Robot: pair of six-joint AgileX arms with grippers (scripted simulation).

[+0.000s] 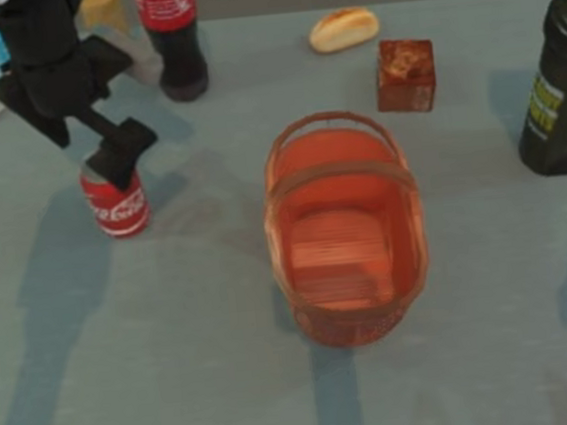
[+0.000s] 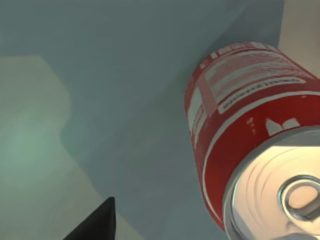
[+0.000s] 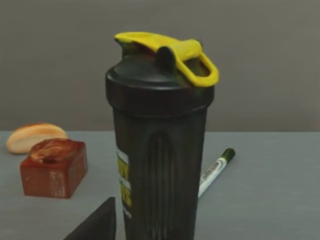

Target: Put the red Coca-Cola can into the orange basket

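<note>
Matte black left arm [image 1: 48, 64] of blocky segments, tapering to a wedge-shaped black gripper [image 1: 118, 160].

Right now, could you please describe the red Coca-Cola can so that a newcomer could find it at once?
Start at the orange basket in the table's middle and look to its left. Under the left gripper stands the red Coca-Cola can. Unlike the tall dark cola bottle behind it, it is short, all red, with a silver top.

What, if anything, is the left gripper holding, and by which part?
Cannot be told: the left gripper sits over the top of the red Coca-Cola can, which stands on the table, but its jaws are hidden.
</note>
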